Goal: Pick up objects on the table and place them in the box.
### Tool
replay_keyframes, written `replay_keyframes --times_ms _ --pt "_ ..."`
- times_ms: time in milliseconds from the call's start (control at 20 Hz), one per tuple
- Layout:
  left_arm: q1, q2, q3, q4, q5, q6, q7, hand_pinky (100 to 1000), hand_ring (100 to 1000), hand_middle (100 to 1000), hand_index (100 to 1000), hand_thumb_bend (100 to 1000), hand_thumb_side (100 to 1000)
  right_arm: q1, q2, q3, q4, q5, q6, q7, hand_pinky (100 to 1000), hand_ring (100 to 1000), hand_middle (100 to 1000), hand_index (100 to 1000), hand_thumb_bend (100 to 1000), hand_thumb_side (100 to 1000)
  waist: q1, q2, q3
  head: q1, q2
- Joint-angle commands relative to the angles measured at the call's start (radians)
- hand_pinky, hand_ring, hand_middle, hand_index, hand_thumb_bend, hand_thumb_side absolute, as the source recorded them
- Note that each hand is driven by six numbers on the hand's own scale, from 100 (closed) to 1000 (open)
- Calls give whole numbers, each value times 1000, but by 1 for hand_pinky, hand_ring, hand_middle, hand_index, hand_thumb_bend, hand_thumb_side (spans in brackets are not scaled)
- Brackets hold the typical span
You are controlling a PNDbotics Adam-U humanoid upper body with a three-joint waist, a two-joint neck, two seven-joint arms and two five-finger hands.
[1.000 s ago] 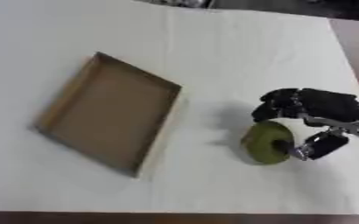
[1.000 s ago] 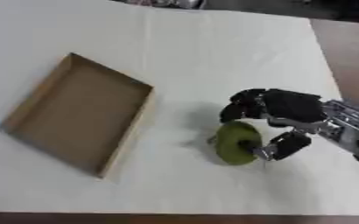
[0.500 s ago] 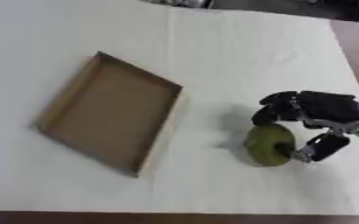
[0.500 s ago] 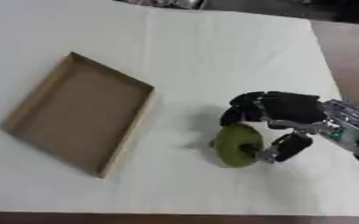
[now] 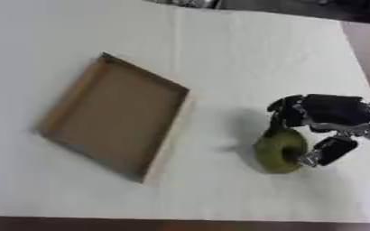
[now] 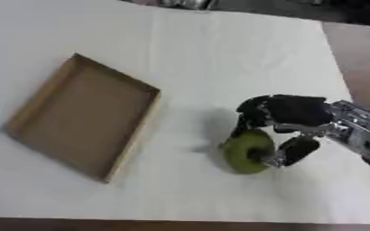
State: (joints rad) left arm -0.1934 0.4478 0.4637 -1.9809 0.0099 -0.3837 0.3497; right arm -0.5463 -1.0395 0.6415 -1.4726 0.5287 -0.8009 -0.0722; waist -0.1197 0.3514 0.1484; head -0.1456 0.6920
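Table (image 5: 219,49) cloth, pale and plain, fills nearly all that we see, and we take the box as our landmark. Box (image 5: 113,115) is a shallow brown cardboard tray, lying askew on the cloth with its long sides slanting, and we see nothing inside it. Well to the right of the box, and a little nearer to us than its middle, our right hand (image 6: 295,113) comes in from the right edge, black with silver at the wrist. Its fingers (image 6: 251,110) curl down over the far side of a green round fruit (image 5: 279,151), while the thumb (image 6: 295,151) presses against the fruit's right side, so we pinch it between them. The fruit, yellowish green and apple-like, sits just below the palm, apart from the box with bare cloth between them. A dark shadow lies on the cloth to the fruit's left, toward the box. We cannot tell whether the fruit touches the cloth or hangs just above it.
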Motion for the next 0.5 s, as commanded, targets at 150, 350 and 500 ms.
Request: replay_keyframes --times_ms 150,350,500 --pt "-5 36 4 -19 4 -2 0 706 734 690 820 100 622 -12 -15 -6 5 -10 22 1 825 633 499 696 100 179 7 -19 -2 -3 -9" --pt "-5 35 5 -19 4 -2 1 705 734 691 820 100 622 -12 -11 -6 7 -23 37 -14 818 625 483 685 100 198 6 -19 -2 -4 -8" --pt "-6 36 5 -19 4 -2 1 706 735 691 820 100 621 -9 -10 -8 9 -34 56 -26 811 615 478 679 100 211 5 -21 -1 -4 -8"
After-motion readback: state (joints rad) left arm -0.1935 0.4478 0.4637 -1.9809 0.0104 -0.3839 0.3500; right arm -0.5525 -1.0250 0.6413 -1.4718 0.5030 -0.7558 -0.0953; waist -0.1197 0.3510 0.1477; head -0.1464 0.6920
